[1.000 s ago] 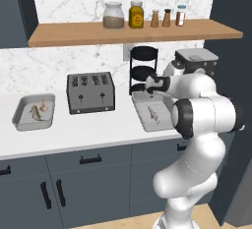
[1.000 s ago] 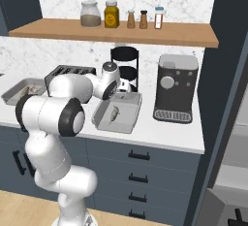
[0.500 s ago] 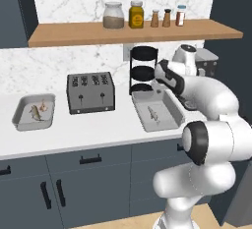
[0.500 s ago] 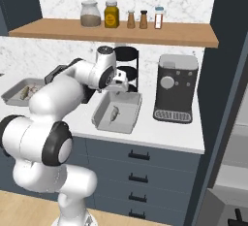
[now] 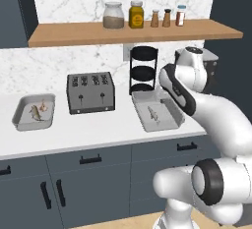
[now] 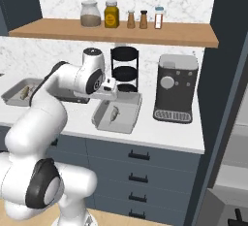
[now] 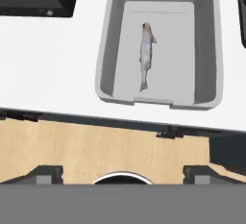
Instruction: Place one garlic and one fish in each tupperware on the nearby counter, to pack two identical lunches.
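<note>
While the gripper (image 7: 123,172) stands wide open and empty at the frame's bottom, a fish (image 7: 146,55) lies above it. That fish rests inside a tupperware (image 7: 108,50).

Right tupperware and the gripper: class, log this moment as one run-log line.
gripper: open, empty | right tupperware: one fish, no garlic | left tupperware: fish and garlic | next: likely second garlic
</note>
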